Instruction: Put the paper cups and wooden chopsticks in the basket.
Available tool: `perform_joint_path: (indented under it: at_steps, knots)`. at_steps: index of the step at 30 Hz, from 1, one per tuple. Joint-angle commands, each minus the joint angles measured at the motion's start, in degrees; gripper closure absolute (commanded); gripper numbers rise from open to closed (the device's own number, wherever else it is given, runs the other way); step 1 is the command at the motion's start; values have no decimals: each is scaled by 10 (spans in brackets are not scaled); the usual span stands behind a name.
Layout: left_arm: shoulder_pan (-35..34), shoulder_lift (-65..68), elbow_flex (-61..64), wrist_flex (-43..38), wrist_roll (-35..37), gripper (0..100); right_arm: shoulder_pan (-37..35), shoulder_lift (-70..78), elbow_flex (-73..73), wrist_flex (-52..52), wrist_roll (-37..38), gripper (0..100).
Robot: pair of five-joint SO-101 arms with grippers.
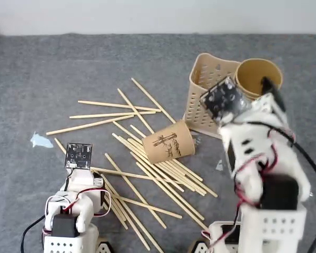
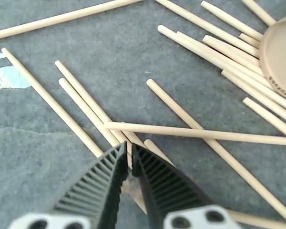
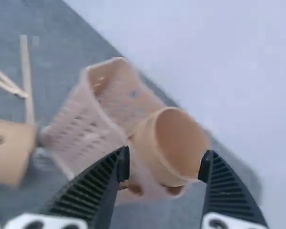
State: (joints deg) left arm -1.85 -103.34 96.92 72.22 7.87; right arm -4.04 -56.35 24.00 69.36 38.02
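Starting at your right gripper (image 3: 165,157), the two fingers stand wide and are empty, with a paper cup (image 3: 174,143) in view between them. In the high view that cup sits upright in the basket with its open mouth facing up, at the far right corner. The basket stands on the grey mat (image 1: 42,79) with its opening up, and its slotted walls show beside the cup in the right wrist view. Just in front of the basket, a second paper cup (image 1: 168,141) lies on its side, its wide end toward the basket, resting across the wooden chopsticks (image 1: 147,174). Those chopsticks are scattered loose over the middle of the mat, some in a tight diagonal bundle under the lying cup, others fanned out singly toward the far left and toward the arms. Moving to your left gripper (image 2: 129,152), the fingers are drawn together with only a thin slit between them, and their tips sit low over a spot where several chopsticks cross; one stick runs straight beneath the slit. Its arm is folded low at the near left of the mat. A small blue scrap (image 1: 41,140) lies left of the chopsticks.
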Motion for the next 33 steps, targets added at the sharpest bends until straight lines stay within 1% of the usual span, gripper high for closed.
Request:
perform_joint_path:
  at_steps: [1, 5, 7, 10, 13, 16, 23, 30, 33]
  knots:
    - [1, -10, -5, 2, 6, 986, -34, -30, -2, 95, -72, 746]
    - [1, -10, -5, 2, 6, 986, -53, -29, 4, 172, -172, 746]
    - [1, -10, -5, 2, 6, 986, -57, -29, 29, 185, -216, 746]
    - [1, -10, -5, 2, 6, 986, -73, -29, 99, 174, -269, 746]
    - [1, -10, -5, 2, 6, 986, -90, -30, 175, 124, -302, 746]
    - [1, -10, -5, 2, 6, 986, -101, -30, 235, 50, -325, 746]
    - [1, -10, -5, 2, 6, 986, -131, -30, 323, -98, -347, 746]
    - [1, -10, -5, 2, 6, 986, -154, -29, 375, -190, -384, 746]
    - [1, -10, -5, 2, 6, 986, -154, -29, 385, -218, -385, 746]
